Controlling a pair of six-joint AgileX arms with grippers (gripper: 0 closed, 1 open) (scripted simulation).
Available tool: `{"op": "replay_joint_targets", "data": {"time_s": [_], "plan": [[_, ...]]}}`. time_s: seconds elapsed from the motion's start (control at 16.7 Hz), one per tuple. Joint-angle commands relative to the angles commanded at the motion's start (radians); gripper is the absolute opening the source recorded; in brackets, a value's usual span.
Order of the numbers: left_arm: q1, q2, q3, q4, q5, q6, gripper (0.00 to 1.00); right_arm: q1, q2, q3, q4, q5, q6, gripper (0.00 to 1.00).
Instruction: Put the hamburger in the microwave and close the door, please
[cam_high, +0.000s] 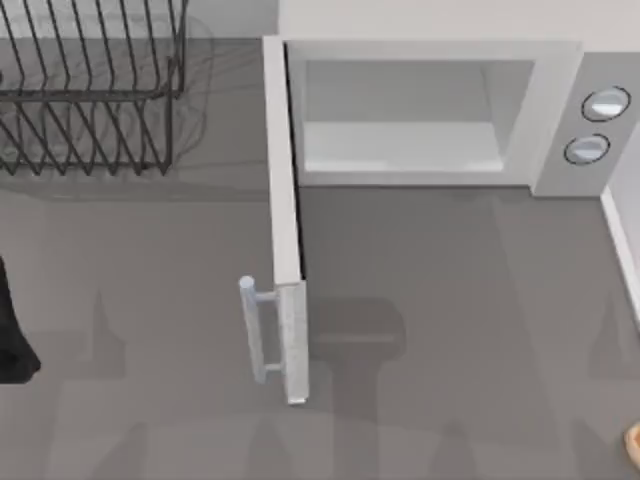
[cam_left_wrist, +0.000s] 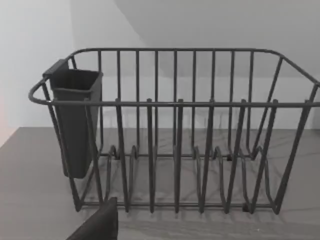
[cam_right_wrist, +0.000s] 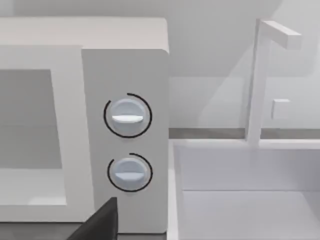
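While the door (cam_high: 285, 230) stands open, hamburger (cam_high: 633, 443) at table's right edge, gripper states unclear.

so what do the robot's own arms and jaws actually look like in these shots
Very little of them is in view. The left arm is a plain black, angular shape at the top view's left edge. Each wrist view catches a dark charcoal, matte, slanted wedge of gripper hardware at its frame edge. No cables or markings can be made out.
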Motion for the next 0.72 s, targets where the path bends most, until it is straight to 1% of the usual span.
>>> {"op": "replay_joint_targets", "data": {"time_s": [0.18,0.36,0.54,0.72], "plan": [[0.0,0.0,0.0,0.0,0.0,0.0,1.0,0.002,0.013,0.01,-0.013,0.0,-0.006,1.0],[0.0,0.0,0.0,0.0,0.0,0.0,1.0,0.02,0.109,0.078,-0.103,0.0,-0.051,1.0],[0.0,0.0,0.0,0.0,0.0,0.0,1.0,0.048,0.297,0.189,-0.255,0.0,-0.125,1.0],[0.0,0.0,0.0,0.0,0.0,0.0,1.0,0.082,0.546,0.325,-0.441,0.0,-0.214,1.0]]}}
